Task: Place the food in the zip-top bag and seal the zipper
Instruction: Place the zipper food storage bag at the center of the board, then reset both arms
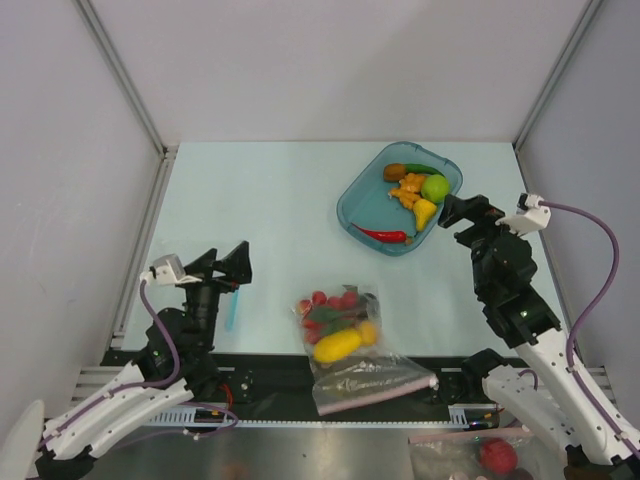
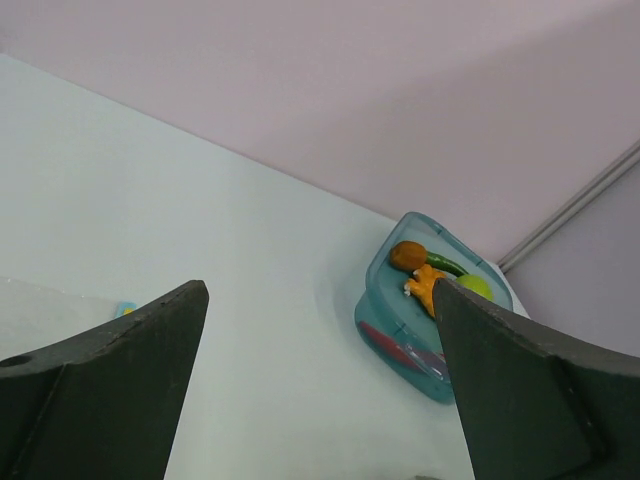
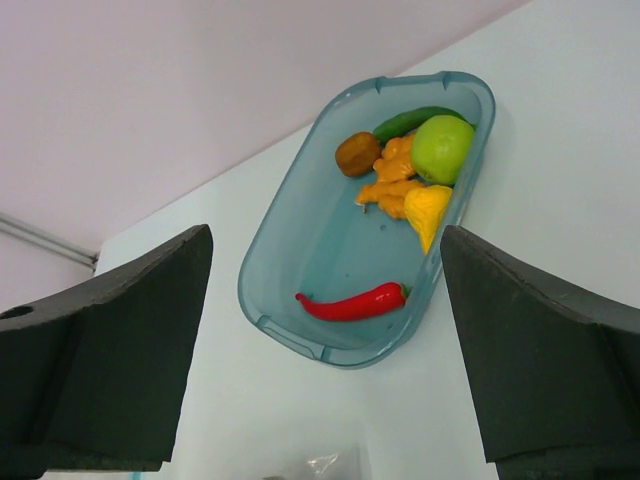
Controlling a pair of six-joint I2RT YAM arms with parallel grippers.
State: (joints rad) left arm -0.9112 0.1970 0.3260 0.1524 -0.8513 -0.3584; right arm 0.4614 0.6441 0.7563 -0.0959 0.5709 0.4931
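Pale table (image 1: 260, 210): fills the middle of the overhead view, between grey walls.

Left gripper (image 1: 222, 265): lower left of that view, fingers spread wide, nothing between them.

Right gripper (image 1: 470, 212): right of centre, just beside the tray's right edge, fingers likewise spread wide and empty.

Teal plastic tray (image 1: 365, 205): upper right of centre. Holds a red chili pepper (image 1: 383, 236) along its lower edge and, bunched at its upper end, a green apple (image 1: 435, 187), orange and yellow pieces, a brown one and a dark green one.

Zip-top bag (image 1: 360, 375): lower centre, lying flat, apart from both grippers, lower end over the black rail at the table's near edge.

Second clear bag (image 1: 455, 450): bottom right corner, with a red ball (image 1: 497, 455) inside.

Food (image 1: 337, 346): inside the upper half of the zip-top bag. Little red balls on top, something green below, then a yellow lemon, with an orange piece to its right.

Zipper (image 1: 375, 397): pink strip across the bag's lower end; cannot tell whether pressed shut.

Light-blue stick (image 1: 232, 312): on the table just below the left gripper.
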